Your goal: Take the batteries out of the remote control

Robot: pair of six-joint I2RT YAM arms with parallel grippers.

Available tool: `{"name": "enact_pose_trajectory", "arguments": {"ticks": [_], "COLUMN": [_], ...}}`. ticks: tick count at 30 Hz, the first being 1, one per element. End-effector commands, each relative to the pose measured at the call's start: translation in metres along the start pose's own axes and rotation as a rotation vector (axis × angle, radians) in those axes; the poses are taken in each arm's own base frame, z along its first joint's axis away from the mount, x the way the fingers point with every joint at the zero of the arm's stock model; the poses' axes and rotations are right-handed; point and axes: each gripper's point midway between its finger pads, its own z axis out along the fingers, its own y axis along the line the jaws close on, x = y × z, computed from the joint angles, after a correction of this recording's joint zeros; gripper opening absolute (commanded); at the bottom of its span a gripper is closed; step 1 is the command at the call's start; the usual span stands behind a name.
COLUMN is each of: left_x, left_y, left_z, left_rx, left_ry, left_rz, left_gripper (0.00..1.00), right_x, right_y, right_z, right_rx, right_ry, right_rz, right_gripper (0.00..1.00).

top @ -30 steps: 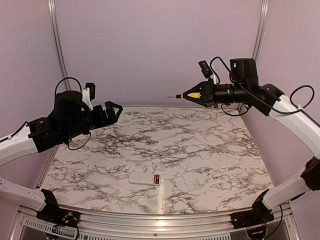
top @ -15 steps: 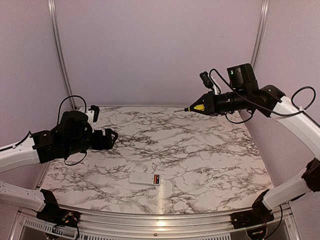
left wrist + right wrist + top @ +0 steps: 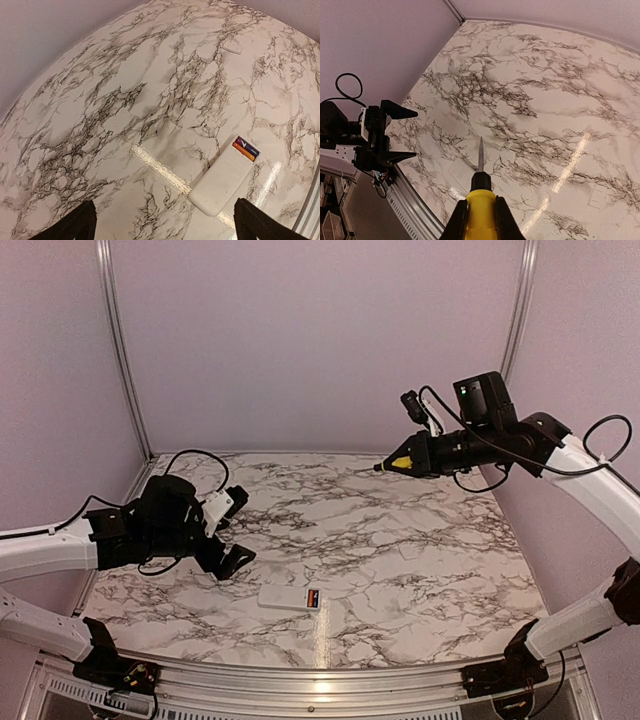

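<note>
The left pincer stands released, its two black, wedge-shaped plastic fingers spread wide with nothing between them. It hangs over the table, apart from the remote, which lies just to its right in the overhead view.

The right pincer is clenched on a yellow tool. Its matte black fingers press the smooth, rounded yellow plastic handle from both sides. A short black collar leads to a thin, flat grey metal blade that tapers to a point. The tool is held high over the far right part of the table, well apart from the remote.

The remote is a flat, smooth white plastic bar with rounded corners, lying near the front edge at mid-width. At its right end the bay is uncovered, and the batteries sit in it side by side: thin cylinders, one orange-red, one dark. Their print is too small to read.

A small flat white rectangle lies farther back on the glossy tabletop, which is white marble-patterned with black veins. Brushed aluminium posts rise against the plain lilac walls.
</note>
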Motion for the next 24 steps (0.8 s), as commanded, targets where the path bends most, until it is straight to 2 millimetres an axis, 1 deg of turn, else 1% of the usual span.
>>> {"name": "enact_pose_trajectory", "arguments": {"ticks": [1,5,9,10,18,22,24], "left_x": [0.003,0.014,0.017,0.022,0.036,0.045,0.044], "left_y": [-0.026,-0.04,-0.056,-0.059,-0.072,-0.078,-0.08], "left_z": [0.01,0.025,0.042,0.049,0.078,0.088,0.092], "left_rx": [0.155,0.242,0.34,0.356,0.437,0.471,0.478], "left_ry": [0.03,0.074,0.084,0.098,0.114,0.108,0.075], "left_rz": [0.232,0.305,0.318,0.322,0.405,0.42,0.403], "left_gripper": [0.99,0.99,0.99,0.99,0.99,0.99,0.99], "right_x": [-0.003,0.002,0.007,0.007,0.01,0.009,0.009], "right_y": [-0.004,-0.009,-0.015,-0.016,-0.026,-0.029,-0.029], "right_z": [-0.011,-0.012,-0.012,-0.013,-0.011,-0.005,-0.001], "right_rx": [0.041,0.064,0.091,0.098,0.152,0.157,0.151], "right_ry": [-0.018,-0.009,-0.001,0.001,0.017,0.024,0.027], "right_rz": [-0.009,-0.002,0.004,0.003,-0.009,-0.006,-0.003], "right_gripper": [0.0,0.0,0.0,0.0,0.0,0.0,0.0]}}
